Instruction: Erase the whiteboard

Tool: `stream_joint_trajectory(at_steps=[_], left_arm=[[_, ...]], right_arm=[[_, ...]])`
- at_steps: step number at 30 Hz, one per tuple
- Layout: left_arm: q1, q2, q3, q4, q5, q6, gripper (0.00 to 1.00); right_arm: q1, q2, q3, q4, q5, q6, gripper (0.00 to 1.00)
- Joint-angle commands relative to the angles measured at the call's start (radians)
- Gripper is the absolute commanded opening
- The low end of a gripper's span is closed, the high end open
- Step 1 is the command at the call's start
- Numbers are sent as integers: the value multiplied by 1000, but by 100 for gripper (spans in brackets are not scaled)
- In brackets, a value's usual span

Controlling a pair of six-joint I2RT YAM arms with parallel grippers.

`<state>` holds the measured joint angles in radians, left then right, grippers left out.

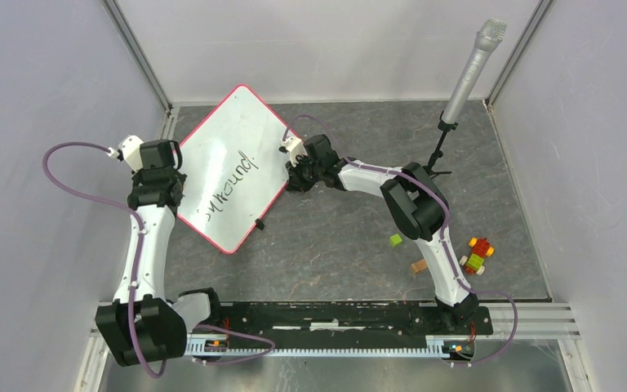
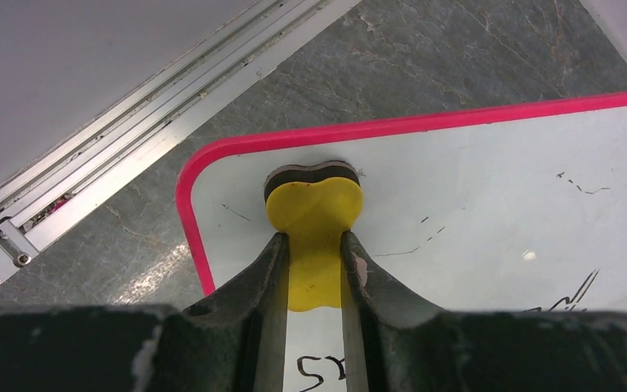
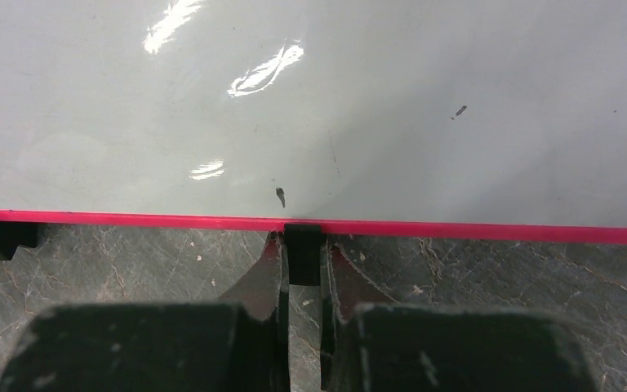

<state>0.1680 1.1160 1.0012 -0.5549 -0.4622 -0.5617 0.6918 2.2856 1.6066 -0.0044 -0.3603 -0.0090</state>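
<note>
whiteboard (image 1: 233, 163) on table (image 1: 335, 237), back-left | eraser (image 2: 314, 208) held over whiteboard corner | blocks (image 1: 475, 255) right | microphone (image 1: 473, 69) back-right

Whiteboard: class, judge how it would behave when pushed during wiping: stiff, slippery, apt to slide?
Probably stiff: the whiteboard lies flat, rim straight. Its glossy face likely lets the yellow eraser glide. It may slide on the table, perhaps why the right end effector pinches its edge clip.

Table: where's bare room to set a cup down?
Bare stone lies between the whiteboard, the right arm and the near rail. Another patch sits behind that arm, left of the microphone stand. The front right is crowded by the toy blocks.
</note>
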Motion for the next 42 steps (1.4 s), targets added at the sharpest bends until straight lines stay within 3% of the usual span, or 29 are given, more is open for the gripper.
stream_joint_trajectory(at_steps=[1,9,16,22,31,36,42], left_arm=[[22,-19,-61,-83,-60,-39,20],[-99,-39,-119,-104,-95,-128,19],[-294,37,-121,-140,-211,-225,21],[-262,33,-64,-175,-285,-201,22],[-12,-70,-37,-140,-212,-38,24],[-23,-70,-49,-138,-143,-29,21],[-122,-51,-96,-139,-163,-62,20]], right_arm=[[-33,19,9,-58,56,7,0],[-32,14,1,-55,54,7,0],[-32,14,0,-53,52,7,0],[-33,12,-2,-54,54,7,0],[-34,12,-2,-53,50,7,0],[-35,13,-3,-51,50,7,0],[-35,14,-3,-51,49,7,0]])
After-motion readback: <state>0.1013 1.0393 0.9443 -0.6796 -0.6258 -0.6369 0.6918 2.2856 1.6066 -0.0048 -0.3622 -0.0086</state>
